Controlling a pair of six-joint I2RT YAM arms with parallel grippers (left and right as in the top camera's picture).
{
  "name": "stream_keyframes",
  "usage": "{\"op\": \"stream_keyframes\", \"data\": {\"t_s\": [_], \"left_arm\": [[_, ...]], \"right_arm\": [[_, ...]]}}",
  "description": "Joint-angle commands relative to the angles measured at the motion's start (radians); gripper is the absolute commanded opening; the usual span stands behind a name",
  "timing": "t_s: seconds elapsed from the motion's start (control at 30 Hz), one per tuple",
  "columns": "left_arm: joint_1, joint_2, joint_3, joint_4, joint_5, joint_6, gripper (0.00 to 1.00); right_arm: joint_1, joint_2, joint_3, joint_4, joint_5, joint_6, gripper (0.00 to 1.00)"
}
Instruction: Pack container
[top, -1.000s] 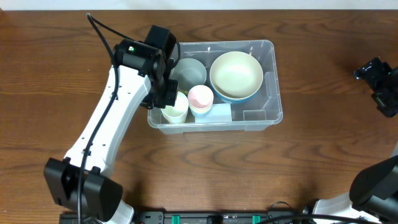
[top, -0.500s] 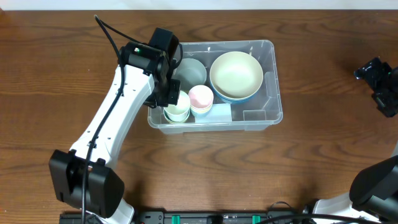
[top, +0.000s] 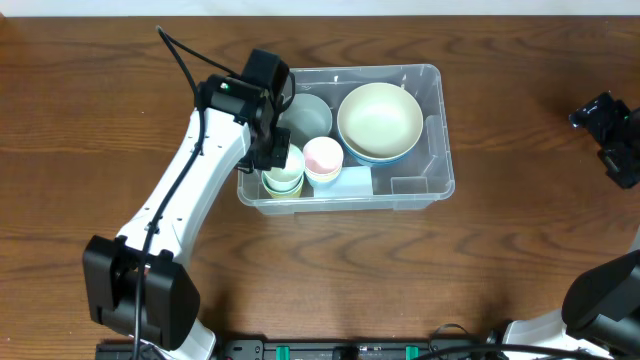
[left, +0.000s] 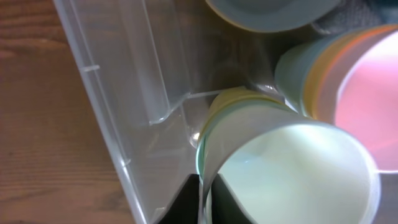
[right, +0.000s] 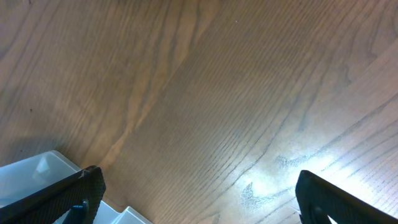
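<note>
Overhead, your left tool (top: 274, 158) pinches the green cup (top: 285, 181) in the container (top: 445, 130), lower left corner; your right tool (top: 606, 128), wide open and empty, sits far right.

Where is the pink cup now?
Overhead, the pink cup stands in the container by its front wall, right of the green cup, in front of the grey bowl.

table (top: 100, 60): brown wood | cream bowl (top: 379, 118) nested in blue bowl (top: 386, 158) | grey bowl (top: 305, 115) | pink cup (top: 323, 155) | green cup (top: 286, 178)
</note>
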Motion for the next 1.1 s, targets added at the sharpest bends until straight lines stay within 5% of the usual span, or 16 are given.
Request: {"op": "stream_keyframes", "data": {"t_s": [0.0,0.17,0.7,0.83,0.97,1.07], "left_arm": [[0.0,0.005,-0.01,0.009,-0.022,0.01,0.17],[0.002,0.005,-0.01,0.013,-0.022,0.009,0.51],[0.053,-0.131,0.08,-0.065,-0.021,-0.006,0.57],[0.055,-0.256,0.08,-0.083,-0.022,-0.018,0.69],[0.075,-0.396,0.08,-0.134,-0.022,-0.026,0.95],[0.085,-0.489,0.08,-0.178,-0.022,-0.029,0.98]], "right_arm": [[-0.01,-0.007,0.001,-0.001,0.003,-0.006,0.99],[-0.01,-0.007,0.001,-0.001,0.003,-0.006,0.99],[-0.01,-0.007,0.001,-0.001,0.003,-0.006,0.99],[-0.01,-0.007,0.001,-0.001,0.003,-0.006,0.99],[-0.01,-0.007,0.001,-0.001,0.003,-0.006,0.99],[-0.01,-0.007,0.001,-0.001,0.003,-0.006,0.99]]}}
